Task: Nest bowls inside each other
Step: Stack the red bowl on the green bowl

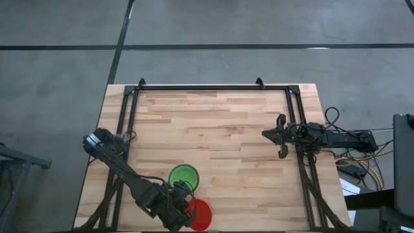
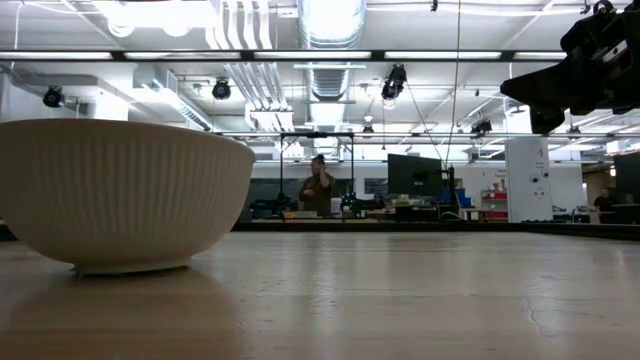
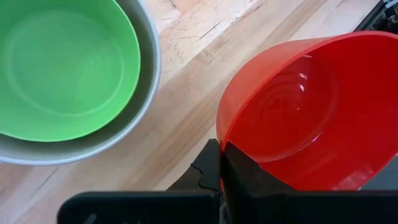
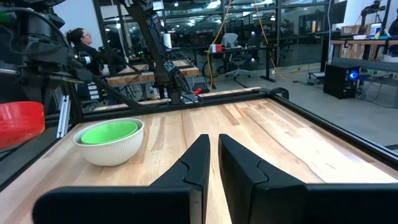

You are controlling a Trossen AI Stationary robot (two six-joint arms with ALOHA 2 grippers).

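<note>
Left tool (image 3: 221,163) clamped on red bowl (image 3: 311,112), right tool (image 4: 213,163) nearly closed, empty

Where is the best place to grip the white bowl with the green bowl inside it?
Probably the rim of the white ribbed bowl, coming from above, one jaw outside the wall and one inside. It stands upright and open, and the green bowl nested inside sits lower, apparently leaving a narrow gap behind the rim.
</note>
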